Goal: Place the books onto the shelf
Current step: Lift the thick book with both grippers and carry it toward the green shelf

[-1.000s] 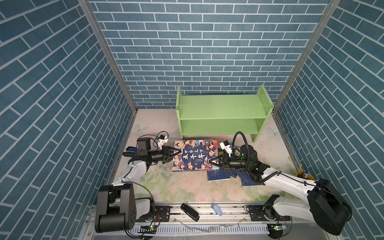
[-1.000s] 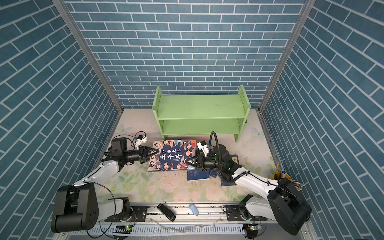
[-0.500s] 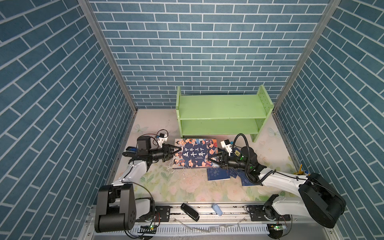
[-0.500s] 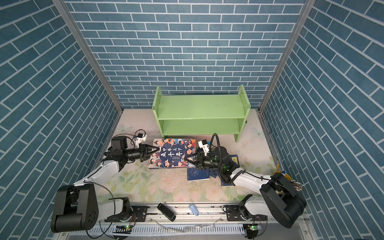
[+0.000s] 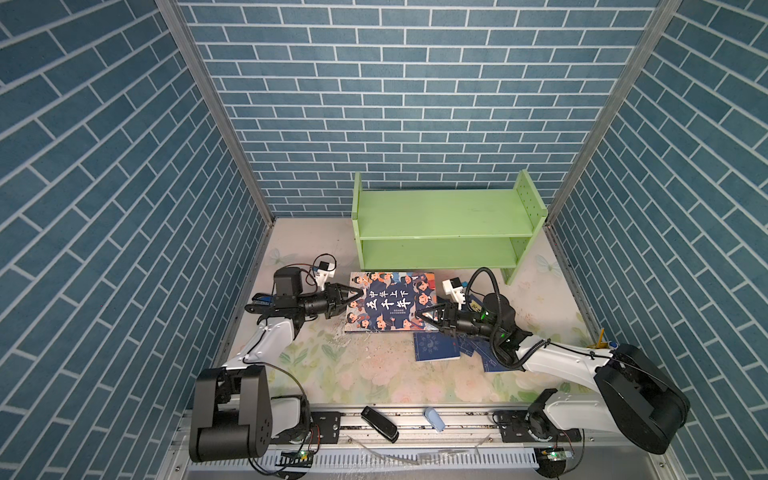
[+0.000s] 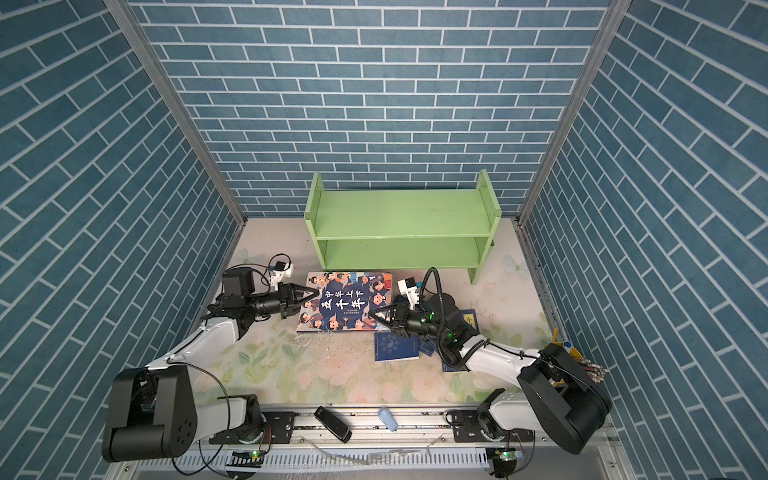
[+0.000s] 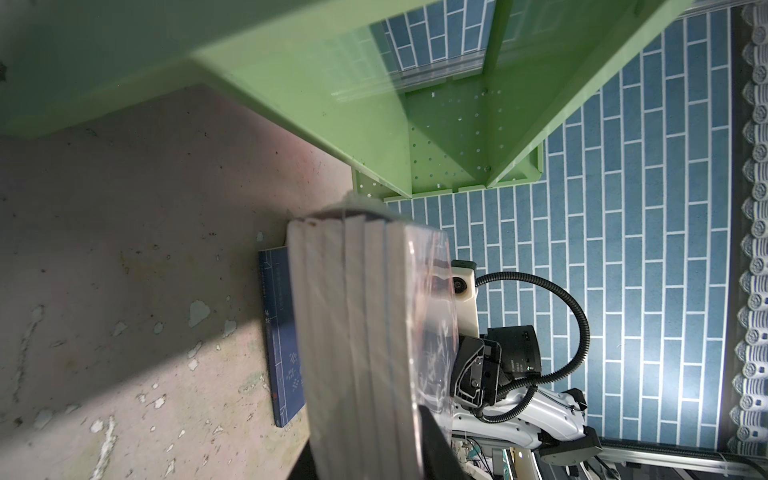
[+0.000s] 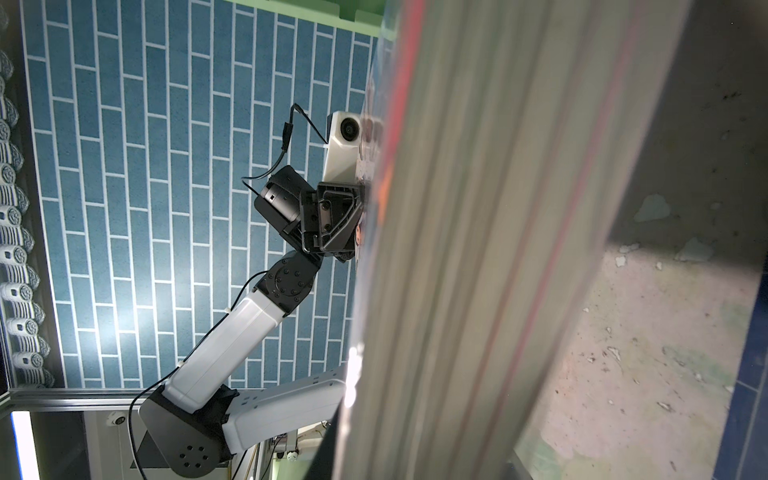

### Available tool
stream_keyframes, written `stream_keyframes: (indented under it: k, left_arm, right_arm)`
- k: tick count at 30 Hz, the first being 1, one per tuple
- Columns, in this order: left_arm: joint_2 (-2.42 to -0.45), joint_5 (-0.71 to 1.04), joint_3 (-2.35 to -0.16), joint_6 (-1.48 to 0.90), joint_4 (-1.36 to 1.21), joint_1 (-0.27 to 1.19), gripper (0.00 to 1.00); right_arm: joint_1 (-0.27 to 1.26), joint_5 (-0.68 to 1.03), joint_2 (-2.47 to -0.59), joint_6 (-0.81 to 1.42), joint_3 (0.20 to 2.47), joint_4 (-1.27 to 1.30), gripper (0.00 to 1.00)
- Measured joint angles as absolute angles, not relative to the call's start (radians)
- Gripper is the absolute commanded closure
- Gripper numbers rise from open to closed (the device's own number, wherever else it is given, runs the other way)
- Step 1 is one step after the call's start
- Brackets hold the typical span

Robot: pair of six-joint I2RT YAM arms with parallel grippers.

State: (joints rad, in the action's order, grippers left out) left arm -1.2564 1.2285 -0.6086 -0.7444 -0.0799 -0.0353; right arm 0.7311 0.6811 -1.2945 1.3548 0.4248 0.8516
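The large book (image 5: 388, 301) (image 6: 345, 305), with cartoon figures around a dark blue centre, is held level in the air by both my grippers in front of the light green shelf (image 5: 440, 216) (image 6: 399, 216), whose two tiers are bare. My left gripper (image 5: 355, 299) (image 6: 313, 297) (image 7: 365, 440) is shut on the book's left edge, with the page edge between its jaws. My right gripper (image 5: 419, 322) (image 6: 372, 316) (image 8: 419, 457) is shut on the book's near right corner. Thin navy books (image 5: 436, 347) (image 6: 395, 347) (image 7: 282, 332) lie below that corner, some partly under the right arm.
Blue brick-pattern walls close in three sides. A black handset (image 5: 379, 424) and a light blue piece (image 5: 434, 417) lie on the front rail. A holder of pencils (image 6: 590, 368) stands at the right edge. The shelf's right panel (image 5: 530, 203) has rows of holes.
My right gripper has kept its hold on the large book's corner. My left gripper has stayed shut on the book's left edge. The book has moved a little toward the shelf.
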Motion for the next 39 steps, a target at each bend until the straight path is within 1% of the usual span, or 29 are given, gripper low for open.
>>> stream_keyframes:
  k: [1,3,4,7,13,23,32,39]
  left_arm:
    - [-1.256,1.221,-0.614,-0.725,-0.059,-0.031,0.33]
    - [-1.255,1.202,-0.624,-0.686,-0.018,-0.026,0.26]
    - [-1.251,1.192,-0.624,-0.671,-0.002,-0.025,0.23]
    - [-1.229,1.158,-0.624,-0.615,0.067,-0.027,0.21]
    - [-1.174,1.129,-0.624,-0.547,0.145,-0.046,0.20]
    - [-1.156,1.122,-0.624,-0.518,0.170,-0.060,0.19]
    - [-1.154,1.123,-0.624,-0.510,0.170,-0.065,0.19]
    - [-1.143,1.125,-0.624,-0.505,0.171,-0.068,0.19]
  right_arm:
    - [0.731,0.681,-1.296,1.353,0.425,0.852,1.00]
    - [0.723,0.678,-1.302,1.353,0.417,0.852,1.00]
    - [0.719,0.679,-1.304,1.353,0.409,0.851,1.00]
    - [0.694,0.685,-1.304,1.354,0.387,0.847,1.00]
    - [0.645,0.685,-1.285,1.353,0.384,0.827,1.00]
    - [0.601,0.714,-1.204,1.326,0.387,0.739,1.00]
    - [0.554,0.745,-1.206,1.319,0.443,0.706,1.00]
    - [0.535,0.772,-1.259,1.311,0.500,0.734,1.00]
